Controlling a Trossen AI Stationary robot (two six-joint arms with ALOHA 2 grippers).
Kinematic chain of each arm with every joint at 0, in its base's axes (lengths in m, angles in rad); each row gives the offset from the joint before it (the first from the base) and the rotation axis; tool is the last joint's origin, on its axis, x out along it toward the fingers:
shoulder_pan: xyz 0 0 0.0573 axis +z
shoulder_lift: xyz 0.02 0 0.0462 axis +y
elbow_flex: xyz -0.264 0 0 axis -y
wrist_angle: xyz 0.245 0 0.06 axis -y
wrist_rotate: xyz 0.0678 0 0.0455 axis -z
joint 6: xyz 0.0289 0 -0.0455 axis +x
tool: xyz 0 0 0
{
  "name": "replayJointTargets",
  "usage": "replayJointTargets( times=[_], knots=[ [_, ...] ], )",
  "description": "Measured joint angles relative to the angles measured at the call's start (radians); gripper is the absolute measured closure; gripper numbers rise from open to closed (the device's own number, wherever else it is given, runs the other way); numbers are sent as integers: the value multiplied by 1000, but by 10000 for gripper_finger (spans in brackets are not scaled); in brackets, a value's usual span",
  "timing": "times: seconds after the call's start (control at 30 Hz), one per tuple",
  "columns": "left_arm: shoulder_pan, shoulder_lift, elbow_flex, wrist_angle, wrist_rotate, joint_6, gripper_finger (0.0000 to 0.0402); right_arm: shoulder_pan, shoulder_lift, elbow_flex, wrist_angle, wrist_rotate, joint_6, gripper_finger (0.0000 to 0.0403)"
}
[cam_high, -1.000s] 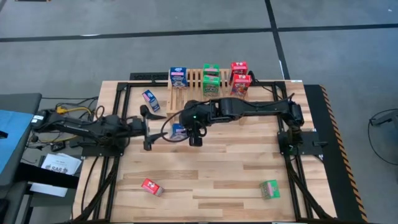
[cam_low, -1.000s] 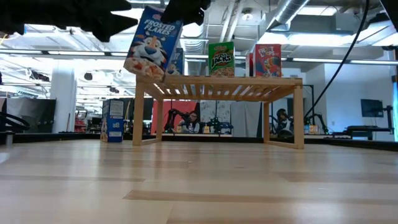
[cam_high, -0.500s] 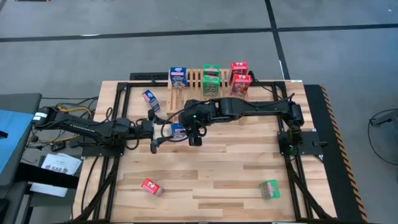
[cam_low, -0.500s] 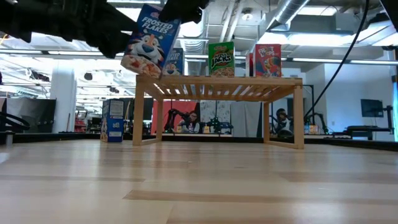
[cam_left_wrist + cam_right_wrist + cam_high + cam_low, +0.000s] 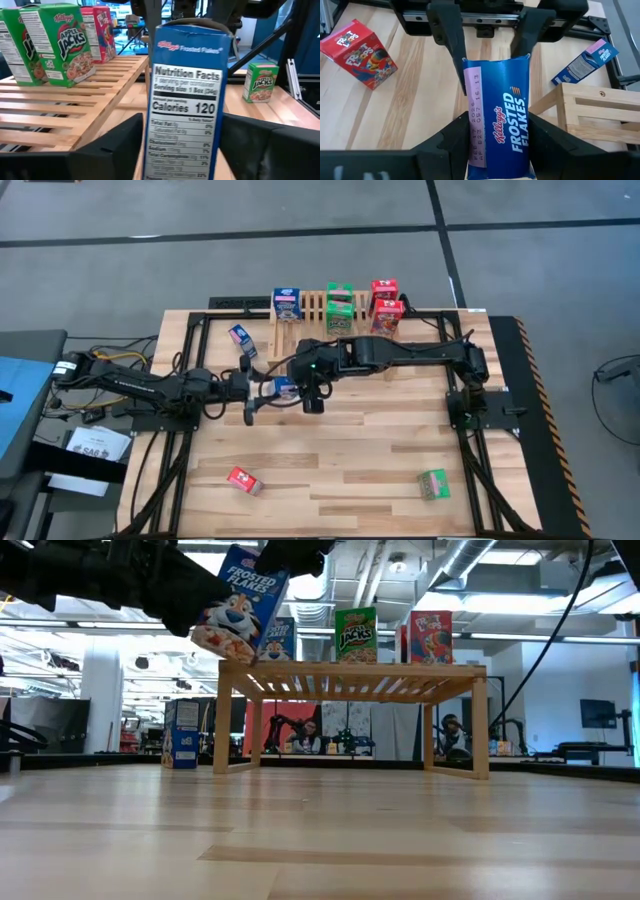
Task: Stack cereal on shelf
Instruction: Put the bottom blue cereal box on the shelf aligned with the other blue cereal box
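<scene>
A blue Frosted Flakes box (image 5: 285, 388) hangs in the air in front of the slatted wooden shelf (image 5: 312, 308). My right gripper (image 5: 500, 150) is shut on the box's upper end and shows in the low view (image 5: 292, 552) above it. My left gripper (image 5: 182, 155) is open. Its fingers stand close on either side of the box's lower end (image 5: 215, 635). On the shelf stand a blue box (image 5: 287, 302), two green boxes (image 5: 339, 305) and two red boxes (image 5: 385, 305). My right gripper pinches the box's upper end (image 5: 520, 155) between its two fingers, one on each broad face. The fingers come from above, pointing down. The box hangs below them, tilted, clear of the table. Whether my left gripper touches the box, I cannot tell.
Another blue box (image 5: 242, 338) is on the table left of the shelf. A red box (image 5: 243, 480) lies near the front left and a green box (image 5: 433, 483) near the front right. Bare planks lie between them.
My left gripper has gone toward the table's right edge, up to the hanging box, and its fingers now flank the box's lower end. My right gripper has kept the box in place.
</scene>
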State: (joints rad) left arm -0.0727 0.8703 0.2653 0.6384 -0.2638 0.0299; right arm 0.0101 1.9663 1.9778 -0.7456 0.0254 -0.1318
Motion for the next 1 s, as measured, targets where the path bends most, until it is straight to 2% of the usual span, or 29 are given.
replayJointTargets(
  times=[0.17, 0.3, 0.43, 0.73, 1.0],
  knots=[
    [0, 0, 0, 0, 7, 0, 240, 0, 0, 0, -2, 1, 1, 209],
    [1, 0, 0, 1, 14, 7, 261, 0, 0, 0, -3, 0, -4, 209],
    [1, 0, -1, 5, 16, 0, 265, 1, 0, 0, -4, 0, -5, 200],
    [0, 0, -1, 10, 24, 0, 266, 14, 0, 1, -20, 0, -35, 146],
    [0, -10, -1, 25, 20, 17, 266, 16, -10, 80, -100, 2, -70, 142]
  ],
)
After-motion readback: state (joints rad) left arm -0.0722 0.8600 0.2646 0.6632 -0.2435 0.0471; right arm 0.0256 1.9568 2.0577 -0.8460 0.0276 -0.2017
